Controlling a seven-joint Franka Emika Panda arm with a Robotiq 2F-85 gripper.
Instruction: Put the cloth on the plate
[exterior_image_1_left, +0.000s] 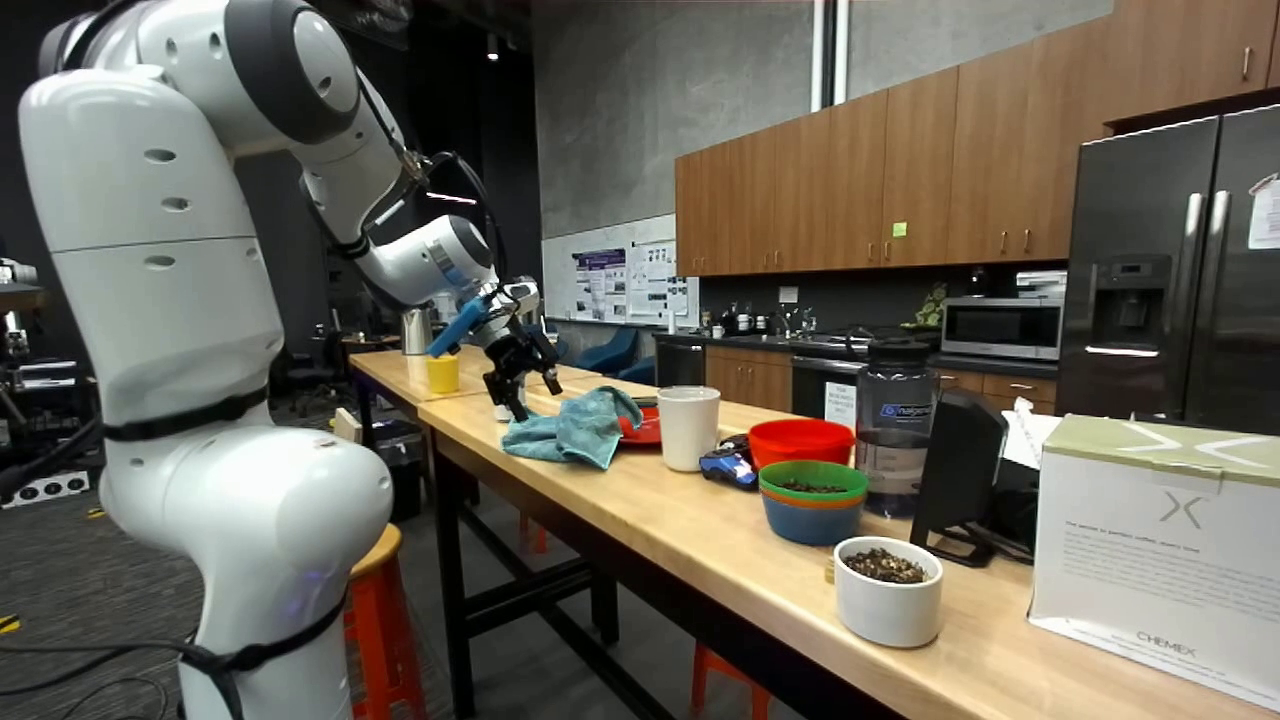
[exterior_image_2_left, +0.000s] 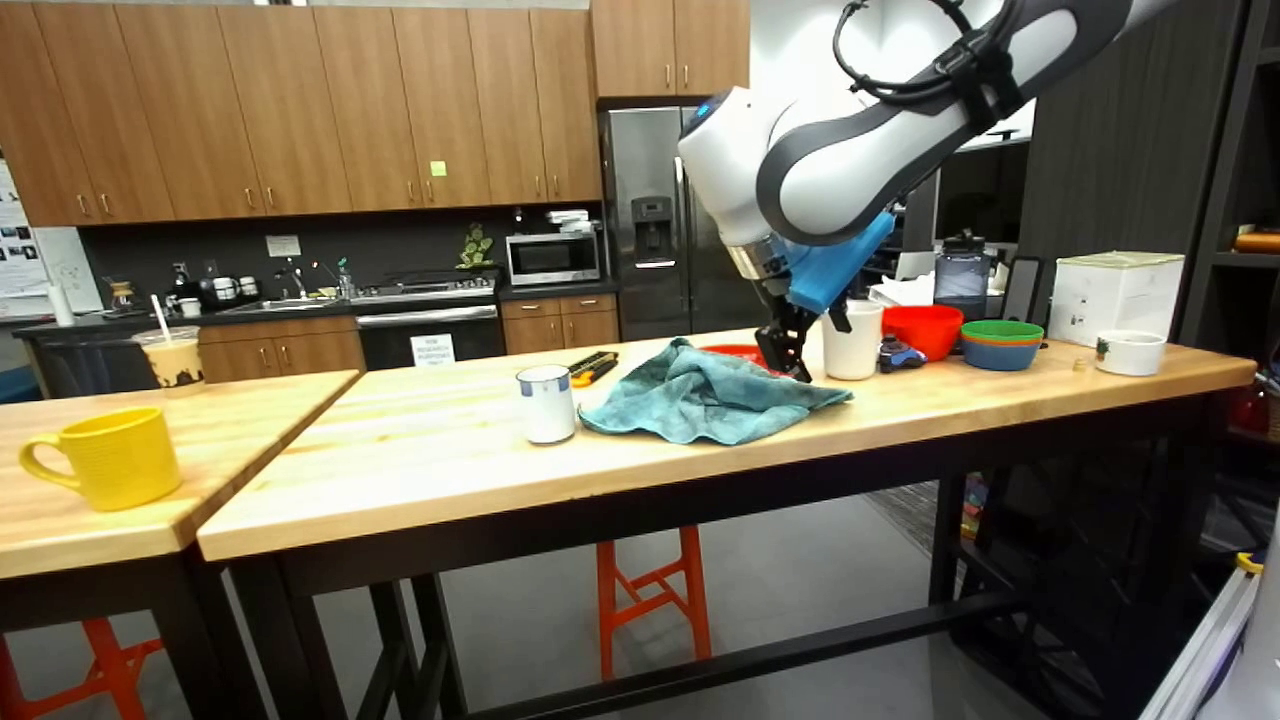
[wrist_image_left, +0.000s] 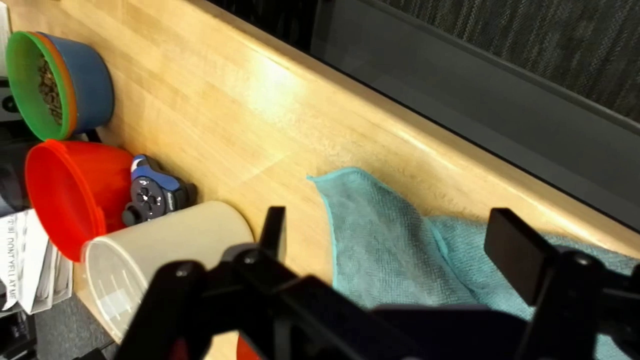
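Observation:
The teal cloth (exterior_image_1_left: 585, 428) lies crumpled on the wooden table near its edge. It also shows in an exterior view (exterior_image_2_left: 700, 395) and in the wrist view (wrist_image_left: 385, 250). The red plate (exterior_image_1_left: 645, 432) sits just behind the cloth, partly hidden by it; its rim shows in an exterior view (exterior_image_2_left: 738, 351). Only a red sliver shows at the bottom of the wrist view. My gripper (exterior_image_1_left: 537, 402) is open and tilted over the cloth. In the wrist view, part of the cloth shows between the two spread fingers (wrist_image_left: 387, 227). Whether the fingertips touch the cloth is unclear.
A tall whitish cup (exterior_image_2_left: 853, 342) stands close beside the plate and gripper. Past it are a blue-black controller (wrist_image_left: 155, 192), a red bowl (wrist_image_left: 75, 195) and stacked bowls (exterior_image_1_left: 812, 515). A white mug (exterior_image_2_left: 548, 405) and a yellow-black tool (exterior_image_2_left: 594, 369) lie on the cloth's other side.

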